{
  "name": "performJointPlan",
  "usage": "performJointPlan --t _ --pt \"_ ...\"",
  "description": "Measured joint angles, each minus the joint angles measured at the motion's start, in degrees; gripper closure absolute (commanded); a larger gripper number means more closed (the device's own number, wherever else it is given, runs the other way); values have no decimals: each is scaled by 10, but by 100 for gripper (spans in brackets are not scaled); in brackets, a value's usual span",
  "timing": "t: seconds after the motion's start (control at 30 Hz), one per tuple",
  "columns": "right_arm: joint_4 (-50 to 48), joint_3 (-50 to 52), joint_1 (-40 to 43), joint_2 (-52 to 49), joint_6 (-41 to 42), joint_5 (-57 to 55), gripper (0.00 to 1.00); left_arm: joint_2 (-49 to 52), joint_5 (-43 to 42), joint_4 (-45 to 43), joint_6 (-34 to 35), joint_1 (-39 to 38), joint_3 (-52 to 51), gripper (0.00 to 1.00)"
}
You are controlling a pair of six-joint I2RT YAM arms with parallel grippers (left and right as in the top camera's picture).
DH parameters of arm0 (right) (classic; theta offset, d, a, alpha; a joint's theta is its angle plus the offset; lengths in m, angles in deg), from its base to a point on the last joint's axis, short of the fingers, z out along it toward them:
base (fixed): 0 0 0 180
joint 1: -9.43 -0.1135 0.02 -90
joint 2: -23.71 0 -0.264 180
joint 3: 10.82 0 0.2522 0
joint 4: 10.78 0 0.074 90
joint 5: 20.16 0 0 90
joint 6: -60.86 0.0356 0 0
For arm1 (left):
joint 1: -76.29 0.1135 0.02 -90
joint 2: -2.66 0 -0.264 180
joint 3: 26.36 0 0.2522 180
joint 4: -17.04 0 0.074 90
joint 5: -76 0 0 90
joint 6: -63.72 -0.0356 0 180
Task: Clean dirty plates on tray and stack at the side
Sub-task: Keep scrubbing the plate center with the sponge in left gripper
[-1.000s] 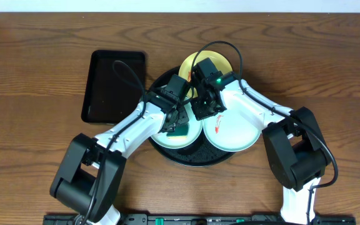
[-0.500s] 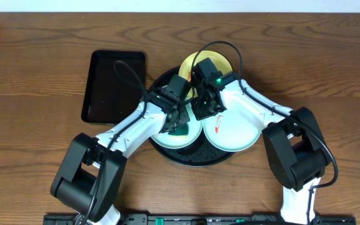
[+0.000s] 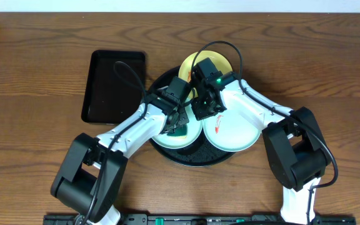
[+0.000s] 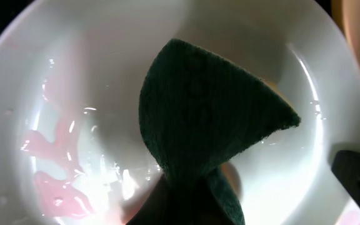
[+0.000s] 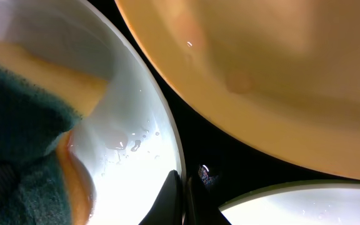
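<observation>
The round black tray holds three plates. The yellow plate is at the back. A pale plate with a red smear lies at the right. The left pale plate lies under my left gripper, which is shut on the green sponge and presses it onto that plate. In the left wrist view the sponge covers the plate's middle, with pink smears to its left. My right gripper is shut on the left plate's rim, between it and the yellow plate.
A smaller rectangular black tray lies on the wooden table, left of the round tray. Both arms cross over the round tray's middle. The right pale plate's edge shows at the bottom right of the right wrist view.
The left gripper has shifted the sponge very slightly on the left plate. The right gripper has not moved.
</observation>
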Motion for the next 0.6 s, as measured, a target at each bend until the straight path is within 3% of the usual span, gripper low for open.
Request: performJointPlan --t 0.6 --pt "0 0 -2 0 0 5 99 -22 165 111 33 -1 0 92"
